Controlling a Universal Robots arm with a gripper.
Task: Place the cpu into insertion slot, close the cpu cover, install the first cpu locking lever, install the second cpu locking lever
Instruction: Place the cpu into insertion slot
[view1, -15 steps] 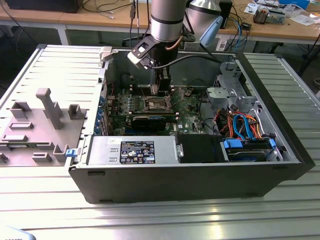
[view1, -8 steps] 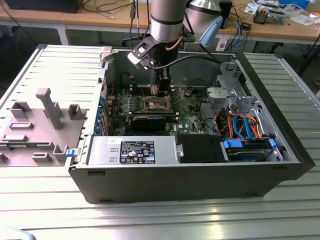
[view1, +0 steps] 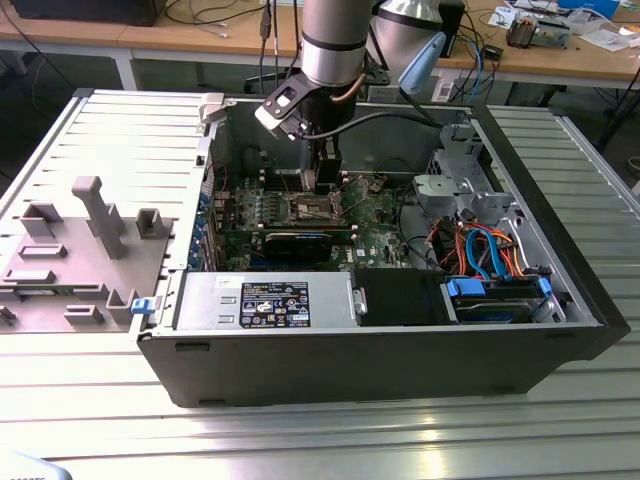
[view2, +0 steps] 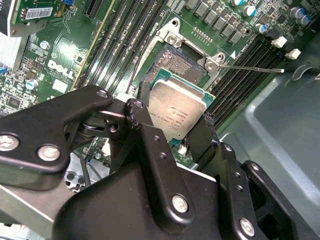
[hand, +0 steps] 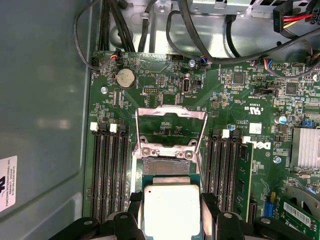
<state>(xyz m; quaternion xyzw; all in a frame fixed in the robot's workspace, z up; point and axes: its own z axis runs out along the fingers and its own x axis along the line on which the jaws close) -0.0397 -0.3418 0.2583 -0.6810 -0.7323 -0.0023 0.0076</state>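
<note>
While the cpu hangs clamped over the board, step: one of four, placement, by my read.
jaws: closed on the cpu's two opposite edges, in both wrist views.
cpu position: just above the insertion slot, overlapping one side of it, not seated.
cpu cover: swung up, open.
lever: free, not latched.
next move calls for: chip level, square to the rim, straight drop; no sideways drag across contacts.
</note>
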